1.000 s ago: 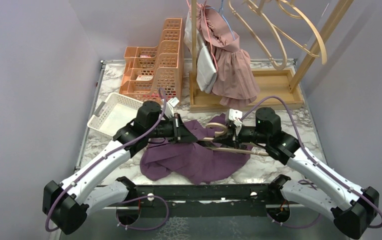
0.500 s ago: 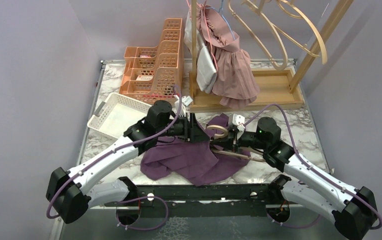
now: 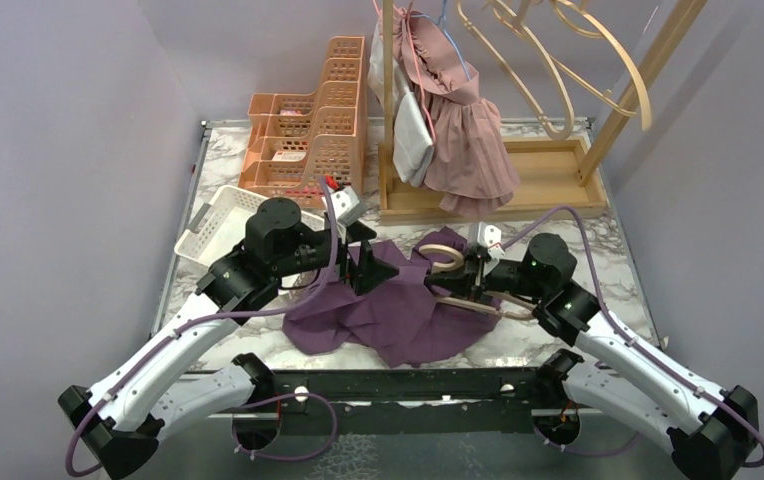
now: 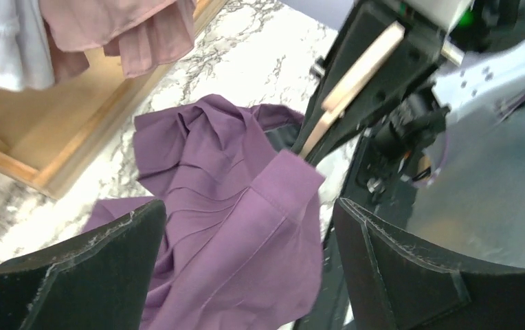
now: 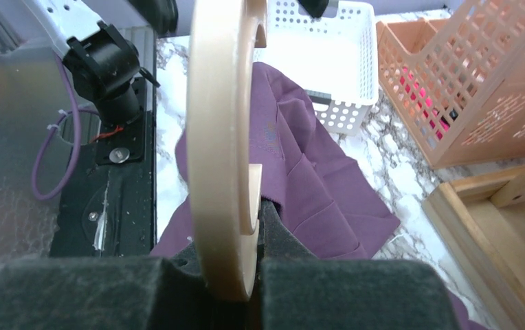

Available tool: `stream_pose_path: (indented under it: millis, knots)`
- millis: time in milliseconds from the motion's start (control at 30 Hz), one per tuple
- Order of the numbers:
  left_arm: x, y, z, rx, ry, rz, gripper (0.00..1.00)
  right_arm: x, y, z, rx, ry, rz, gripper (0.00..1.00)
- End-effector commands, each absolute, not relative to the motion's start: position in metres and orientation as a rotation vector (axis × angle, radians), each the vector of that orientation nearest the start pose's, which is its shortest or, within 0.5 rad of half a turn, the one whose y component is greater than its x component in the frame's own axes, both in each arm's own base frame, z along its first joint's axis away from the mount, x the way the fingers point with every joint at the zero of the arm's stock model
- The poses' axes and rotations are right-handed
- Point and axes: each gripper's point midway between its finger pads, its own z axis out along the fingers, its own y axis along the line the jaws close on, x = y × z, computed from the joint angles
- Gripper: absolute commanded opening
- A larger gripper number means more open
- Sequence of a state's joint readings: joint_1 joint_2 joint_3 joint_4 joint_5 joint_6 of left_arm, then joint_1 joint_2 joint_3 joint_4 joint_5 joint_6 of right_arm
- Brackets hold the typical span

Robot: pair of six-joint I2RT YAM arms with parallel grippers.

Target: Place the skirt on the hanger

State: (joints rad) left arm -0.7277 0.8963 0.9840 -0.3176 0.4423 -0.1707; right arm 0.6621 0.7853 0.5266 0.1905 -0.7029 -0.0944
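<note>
The right wrist view shows my right end effector [image 5: 222,275] clamped on the hanger [image 5: 218,137]. My left end effector [image 4: 246,213] spreads apart over the skirt [image 4: 198,158], near the surface's [image 3: 613,250] middle.

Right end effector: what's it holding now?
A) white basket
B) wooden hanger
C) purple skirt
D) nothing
B: in the right wrist view the hanger is clamped between the fingers of the right end effector, while the skirt lies below it.
</note>
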Motion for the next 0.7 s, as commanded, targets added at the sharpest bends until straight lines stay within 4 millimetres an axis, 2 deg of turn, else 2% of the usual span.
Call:
stream_pose_path:
  millis: [0, 100, 200, 400, 567, 667]
  knots:
    - [0.159, -0.266, 0.305, 1.139, 1.524, -0.965, 0.89, 0.154, 0.269, 0.297, -1.155, 1.150, 0.993, 0.01]
    - [0.156, -0.269, 0.300, 1.214, 1.487, -0.961, 0.83, 0.150, 0.268, 0.307, -1.188, 1.144, 0.984, 0.01]
    - [0.162, -0.273, 0.295, 1.233, 1.499, -0.950, 0.80, 0.146, 0.268, 0.314, -1.216, 1.133, 0.998, 0.01]
    - [0.172, -0.280, 0.291, 1.289, 1.483, -0.914, 0.69, 0.139, 0.270, 0.316, -1.266, 1.142, 1.030, 0.01]
    - [0.159, -0.286, 0.284, 1.383, 1.449, -0.992, 0.48, 0.137, 0.270, 0.317, -1.284, 1.143, 1.040, 0.01]
    - [0.147, -0.290, 0.280, 1.434, 1.439, -1.074, 0.43, 0.135, 0.270, 0.319, -1.295, 1.134, 1.053, 0.01]
